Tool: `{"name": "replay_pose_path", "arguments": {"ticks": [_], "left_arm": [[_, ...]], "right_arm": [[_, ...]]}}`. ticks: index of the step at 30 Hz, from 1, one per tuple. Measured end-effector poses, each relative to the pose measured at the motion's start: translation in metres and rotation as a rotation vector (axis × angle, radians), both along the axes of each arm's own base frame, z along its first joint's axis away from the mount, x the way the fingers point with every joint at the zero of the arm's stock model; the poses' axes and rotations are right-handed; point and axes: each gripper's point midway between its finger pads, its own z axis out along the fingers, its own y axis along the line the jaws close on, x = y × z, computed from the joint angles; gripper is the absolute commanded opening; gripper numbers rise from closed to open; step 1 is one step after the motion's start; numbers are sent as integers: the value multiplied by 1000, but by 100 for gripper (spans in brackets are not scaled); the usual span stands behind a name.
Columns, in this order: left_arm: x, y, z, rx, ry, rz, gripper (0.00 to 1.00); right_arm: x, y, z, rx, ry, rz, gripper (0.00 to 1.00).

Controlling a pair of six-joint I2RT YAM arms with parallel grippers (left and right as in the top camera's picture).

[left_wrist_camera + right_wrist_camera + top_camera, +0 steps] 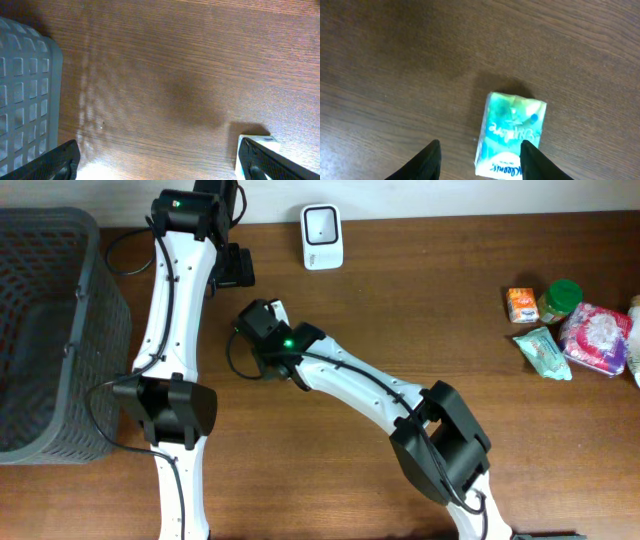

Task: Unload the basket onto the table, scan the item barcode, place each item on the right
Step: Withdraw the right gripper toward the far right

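The right gripper (480, 146) hangs with jaws partly open and empty. The tissue pack (514, 125) lies flat on the worktop (395, 60), lower centre of the wrist view, crowding the right-hand finger. It should centre, grip the long sides, and leave the barcode uncovered for the scanner (322, 237) at top centre. The left gripper (160, 165) gapes wide, empty.

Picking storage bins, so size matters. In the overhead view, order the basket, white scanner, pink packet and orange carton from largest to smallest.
1. grey basket, by far.
2. pink packet and white scanner look about alike, so I won't rank them.
3. orange carton, smallest.
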Motion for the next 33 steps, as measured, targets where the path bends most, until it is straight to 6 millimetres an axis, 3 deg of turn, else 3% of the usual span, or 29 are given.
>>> {"name": "replay_pose_path", "arguments": {"ticks": [5,7,8,15,18,19,22,25,29,31,33], "left_arm": [[0,0,0,0,0,0,99],[0,0,0,0,0,0,99],[0,0,0,0,0,0,99],[0,0,0,0,0,0,99],[0,0,0,0,0,0,99],[0,0,0,0,-1,0,99],[0,0,0,0,0,0,99],[0,0,0,0,0,0,99],[0,0,0,0,0,0,99],[0,0,0,0,0,0,99],[0,0,0,0,-1,0,99]], "right_arm": [[-3,-6,-49,-79,57,-6,43],[0,-10,-53,-104,41,-16,7],[1,-14,-53,-128,28,-25,4],[4,-26,-50,-117,69,-44,4],[20,-48,-41,84,226,-63,4],[34,-69,-35,180,283,-82,4],[52,-134,-29,407,432,-98,4],[46,-164,-17,718,538,-38,4],[59,-217,12,1016,521,-71,4],[48,-230,5,1090,551,-101,4],[30,-229,-15,1069,600,-126,8]]}}
